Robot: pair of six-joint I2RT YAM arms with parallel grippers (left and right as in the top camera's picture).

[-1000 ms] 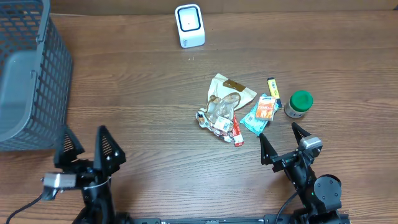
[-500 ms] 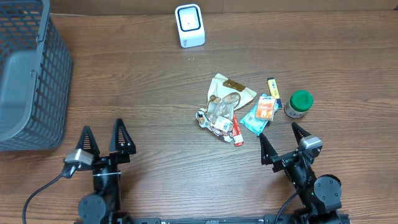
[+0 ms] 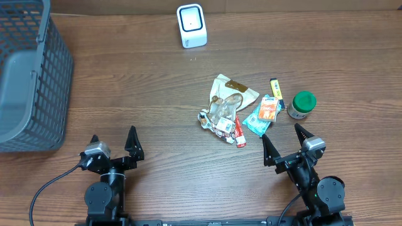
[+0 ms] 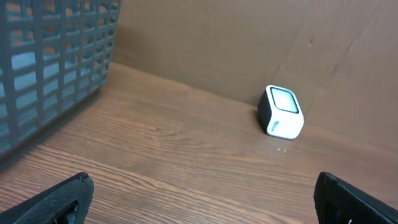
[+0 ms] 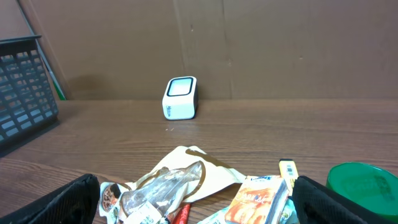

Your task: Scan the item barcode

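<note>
The left jaws stand spread wide and hold nothing. In the left wrist view their dark fingertips (image 4: 59, 200) sit in the bottom corners with bare table (image 4: 186, 168) between them. The right jaws are just as wide and just as empty, fingertips (image 5: 53, 204) low at either side of the right wrist view.

Just ahead of the right jaws lies the heap of items, touching neither finger. A clear wrapper (image 5: 158, 186) rests on a beige packet (image 5: 186, 158), and an orange-and-teal sachet (image 5: 255, 199) has a yellow stick (image 5: 287, 169) just beside it. A green-lidded jar (image 5: 364, 180) is off to the jaws' right. The overhead view adds a red tube (image 3: 239, 133) at the heap's near edge and shows the jar standing a little apart from the sachet. Whether any barcode faces up is too small to tell.

Farther ahead, the white scanner (image 5: 180, 98) stands by the table's far edge, in front of a brown cardboard wall (image 5: 280, 43). From the left jaws it is ahead and to the right.

The left wrist view takes in only the scanner and the grey mesh basket (image 4: 50, 62), which rises ahead and to the left of those jaws. The heap shows only in the right wrist and overhead views. The overhead view alone shows both arms side by side, with the heap well apart from the left jaws, and a black cable (image 3: 44, 194) trailing from the left arm.
</note>
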